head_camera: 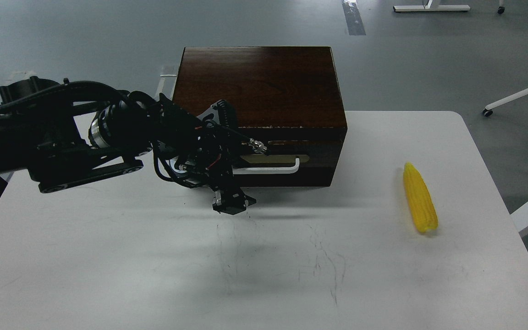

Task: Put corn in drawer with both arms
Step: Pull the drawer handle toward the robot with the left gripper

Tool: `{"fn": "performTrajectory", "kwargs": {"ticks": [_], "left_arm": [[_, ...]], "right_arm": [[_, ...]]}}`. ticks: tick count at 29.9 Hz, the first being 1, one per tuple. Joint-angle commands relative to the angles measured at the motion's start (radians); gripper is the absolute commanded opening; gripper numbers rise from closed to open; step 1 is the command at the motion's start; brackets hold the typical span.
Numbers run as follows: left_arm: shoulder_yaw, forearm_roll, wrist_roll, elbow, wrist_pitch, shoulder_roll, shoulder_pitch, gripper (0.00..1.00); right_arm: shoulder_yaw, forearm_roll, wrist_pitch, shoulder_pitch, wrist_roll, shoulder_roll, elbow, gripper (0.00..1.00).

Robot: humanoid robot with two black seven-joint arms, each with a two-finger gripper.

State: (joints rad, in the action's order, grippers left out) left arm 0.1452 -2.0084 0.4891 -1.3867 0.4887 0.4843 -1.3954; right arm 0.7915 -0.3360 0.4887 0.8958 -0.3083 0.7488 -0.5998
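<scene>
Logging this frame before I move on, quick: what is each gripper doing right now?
Left gripper: at the drawer handle; open.
Right gripper: not in view.

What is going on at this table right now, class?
A robot's left arm reaches in from the left, its gripper in front of a dark wooden box, right by the white handle of the drawer. The drawer looks shut. The corn lies untouched on the white table, to the right of the box. No right arm is in view.
</scene>
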Motion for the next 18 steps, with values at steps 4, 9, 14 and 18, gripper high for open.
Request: {"fn": "performTrajectory", "kwargs": {"ticks": [4, 9, 14, 18], "left_arm": [[-0.003, 0.000, 0.000, -0.017, 0.000, 0.005, -0.007, 0.80], [-0.003, 0.002, 0.000, -0.035, 0.000, 0.007, -0.011, 0.80], [-0.001, 0.008, 0.000, -0.063, 0.000, 0.008, -0.013, 0.80], [-0.001, 0.008, 0.000, -0.061, 0.000, 0.007, -0.014, 0.80]], "right_arm": [[0.000, 0.000, 0.000, 0.000, 0.000, 0.001, 0.000, 1.00], [0.000, 0.000, 0.000, 0.006, 0.000, 0.000, 0.000, 1.00], [0.000, 0.000, 0.000, 0.006, 0.000, 0.000, 0.000, 1.00], [0.000, 0.000, 0.000, 0.006, 0.000, 0.000, 0.000, 1.00]]}}
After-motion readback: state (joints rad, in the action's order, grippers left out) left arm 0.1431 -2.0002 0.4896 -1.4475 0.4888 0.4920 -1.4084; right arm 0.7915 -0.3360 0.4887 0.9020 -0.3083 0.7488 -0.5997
